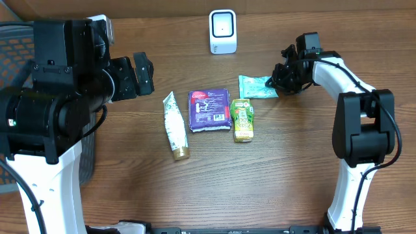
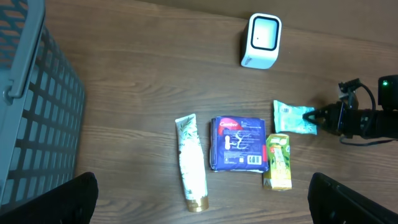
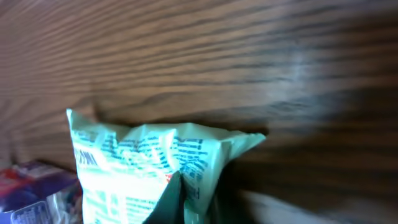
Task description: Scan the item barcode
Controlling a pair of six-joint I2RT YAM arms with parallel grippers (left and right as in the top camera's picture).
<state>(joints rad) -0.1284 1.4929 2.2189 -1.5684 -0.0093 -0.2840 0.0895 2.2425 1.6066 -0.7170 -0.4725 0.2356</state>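
Note:
The item in hand is a teal packet lying on the wooden table to the right of the other goods. My right gripper is shut on the packet's right edge. In the right wrist view the packet fills the lower left, and a dark fingertip pinches its crumpled edge. The white barcode scanner stands upright at the back centre, apart from the packet. My left gripper hangs open high above the table, its two dark fingers at the lower corners of its view with nothing between them.
A white tube with a gold cap, a purple pack and a green-yellow carton lie in a row at mid-table. The carton sits just below the packet. A grey mesh basket stands at the left edge.

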